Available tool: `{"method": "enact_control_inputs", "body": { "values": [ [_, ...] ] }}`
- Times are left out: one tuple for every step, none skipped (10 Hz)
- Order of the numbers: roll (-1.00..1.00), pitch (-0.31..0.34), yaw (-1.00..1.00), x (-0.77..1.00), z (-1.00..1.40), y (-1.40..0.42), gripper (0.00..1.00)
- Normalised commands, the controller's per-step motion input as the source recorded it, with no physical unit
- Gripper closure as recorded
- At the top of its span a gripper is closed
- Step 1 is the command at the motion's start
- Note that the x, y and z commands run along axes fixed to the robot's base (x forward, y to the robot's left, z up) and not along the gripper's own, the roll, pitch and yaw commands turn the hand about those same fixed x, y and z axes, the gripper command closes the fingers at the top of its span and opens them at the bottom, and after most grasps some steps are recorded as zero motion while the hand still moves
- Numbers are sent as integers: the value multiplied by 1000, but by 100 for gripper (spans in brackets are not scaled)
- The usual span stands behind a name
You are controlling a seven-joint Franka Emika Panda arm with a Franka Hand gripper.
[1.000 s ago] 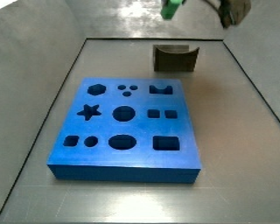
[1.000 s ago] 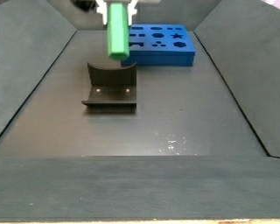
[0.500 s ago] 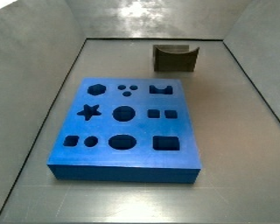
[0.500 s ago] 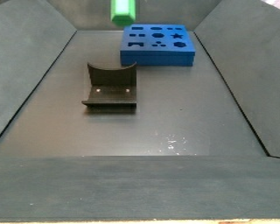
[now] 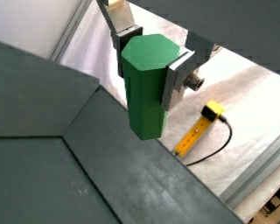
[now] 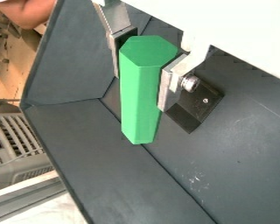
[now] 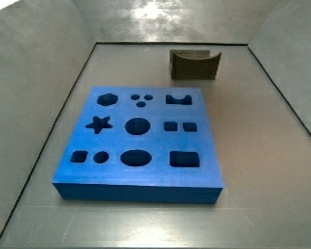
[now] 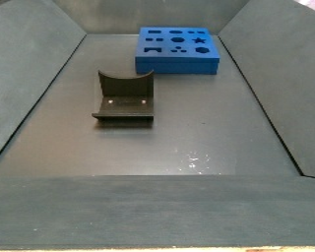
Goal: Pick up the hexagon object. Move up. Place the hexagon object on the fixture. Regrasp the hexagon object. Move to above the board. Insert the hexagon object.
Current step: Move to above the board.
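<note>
In both wrist views the bright green hexagon object [image 5: 146, 83] [image 6: 143, 87] stands lengthwise between the silver fingers [image 5: 181, 74] [image 6: 175, 77], and my gripper [image 5: 152, 54] [image 6: 147, 54] is shut on its upper part, high above the floor. Both side views show neither gripper nor bar; they are out of frame there. The dark notched fixture [image 7: 194, 65] [image 8: 123, 99] stands empty on the floor. The blue board [image 7: 141, 141] [image 8: 176, 49] lies flat with its dark cutouts open.
Grey sloping walls [image 7: 54, 39] enclose the dark floor [image 8: 160, 148]. A wrist view shows a yellow tool with a black cable [image 5: 199, 129] outside the enclosure. A dark plate [image 6: 201, 105] lies behind the bar in a wrist view.
The gripper with the green bar has risen out of both side views: a second ago it hung over the fixture, half a second ago only the bar's tip showed, now nothing.
</note>
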Motion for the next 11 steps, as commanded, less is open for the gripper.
{"method": "enact_control_inputs", "body": {
  "values": [
    [-44, 103, 76, -53, 788, -20, 100],
    [-43, 111, 80, -3, 516, -25, 100],
    [-41, 119, 81, 15, 361, -25, 100],
    [-40, 121, 83, 25, 203, -28, 100],
    [-1000, 51, -150, -272, -90, -1000, 100],
    [-1000, 40, -149, -271, -102, -1000, 100],
    [-1000, 37, -144, -282, -102, -1000, 100],
    [-1000, 40, -141, -289, -112, -1000, 100],
    [-1000, 45, -140, -301, -102, -1000, 100],
    [-1000, 50, -139, -308, -105, -1000, 100],
    [-1000, 54, -138, -313, -108, -1000, 100]
  ]
}}
